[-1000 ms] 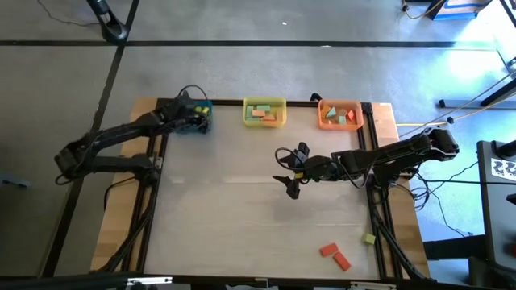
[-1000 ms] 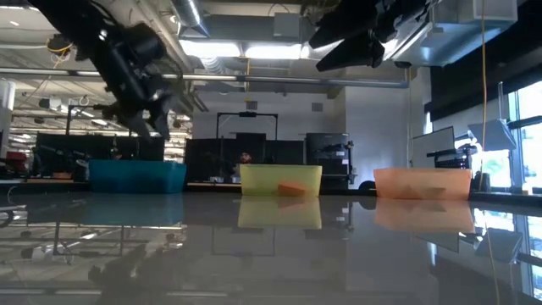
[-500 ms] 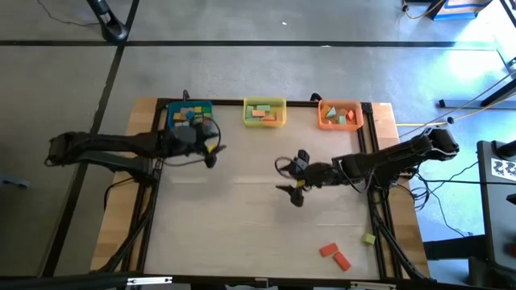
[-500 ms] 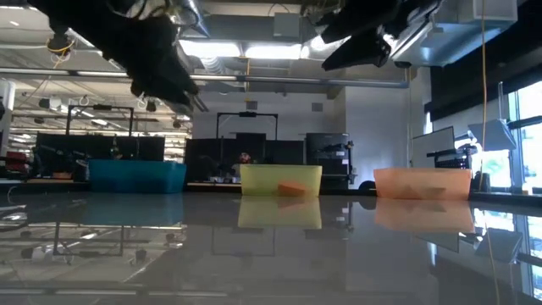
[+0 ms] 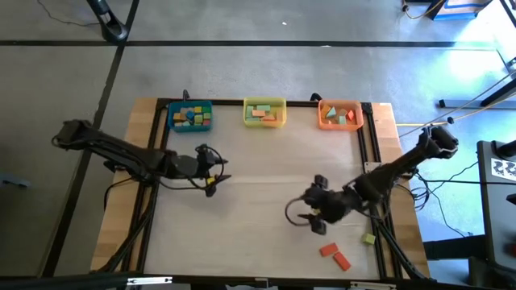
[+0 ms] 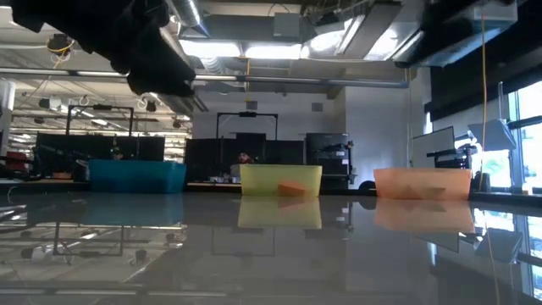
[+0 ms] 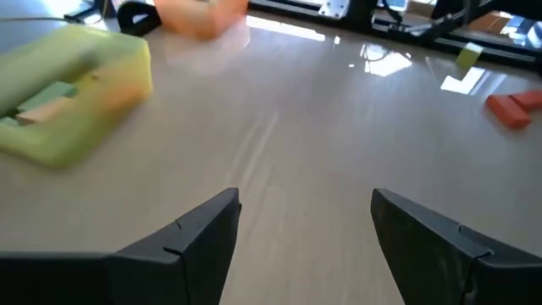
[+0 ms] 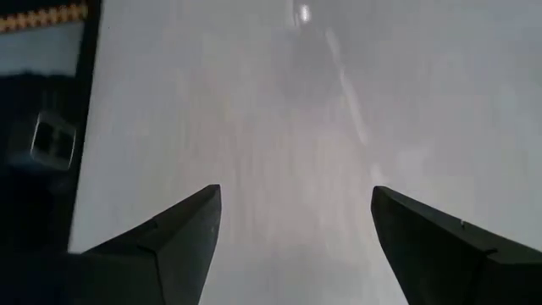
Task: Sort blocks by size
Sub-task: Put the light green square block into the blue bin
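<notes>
three blocks (image 5: 336,255) lay loose at the near right corner of the counter (image 5: 242,225), two orange ones touching and a small green one just beside them, while the rest sat in the blue bin (image 5: 190,117), yellow bin (image 5: 264,112) and orange bin (image 5: 339,114) along the far edge. the right pincer (image 5: 310,217) hung near them, spread and holding nothing; the left pincer (image 5: 216,171), also spread and bare, waited mid-counter. closing on the touching pair risked nudging one away or lifting both.
</notes>
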